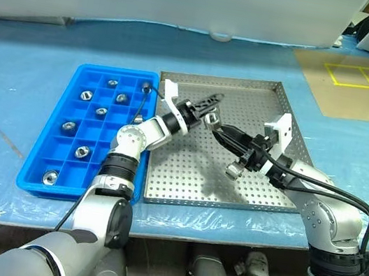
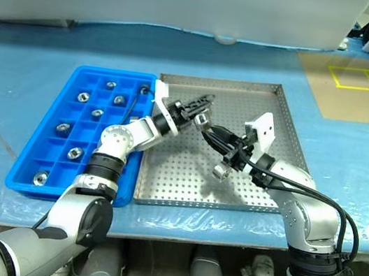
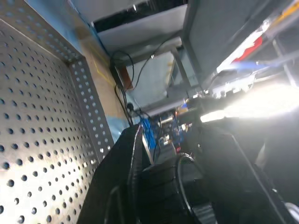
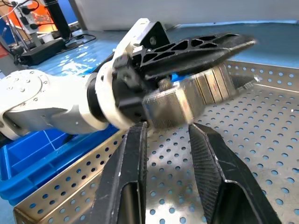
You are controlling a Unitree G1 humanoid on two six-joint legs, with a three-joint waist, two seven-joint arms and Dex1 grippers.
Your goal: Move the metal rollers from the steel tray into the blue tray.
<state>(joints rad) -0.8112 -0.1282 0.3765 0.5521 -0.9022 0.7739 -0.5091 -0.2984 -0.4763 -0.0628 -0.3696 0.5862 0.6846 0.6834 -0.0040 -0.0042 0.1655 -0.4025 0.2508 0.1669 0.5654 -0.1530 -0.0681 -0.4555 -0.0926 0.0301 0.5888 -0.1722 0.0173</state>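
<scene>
Blue-covered bench (image 1: pixel 23 83), yellow floor tape (image 1: pixel 354 76) beyond. Steel tray (image 1: pixel 260 193), blue tray (image 1: pixel 38 184) holding eight rollers (image 1: pixel 81 152). Left gripper (image 4: pixel 210 60) pinching ninth roller (image 4: pixel 187 100); right gripper (image 4: pixel 168 135) slightly parted.

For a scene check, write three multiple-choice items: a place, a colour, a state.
1. The left gripper is above: A the large perforated steel tray; B the gridded plastic tray; C the table edge.
2. The gridded plastic tray is: A red; B blue; C green.
3. The left gripper's fingers are: A wide open; B shut on a small silvery metal roller; C shut on nothing.
Key: A, perforated metal lies beneath it; B, its walls are bright blue; B, the roller sits clamped between them.
</scene>
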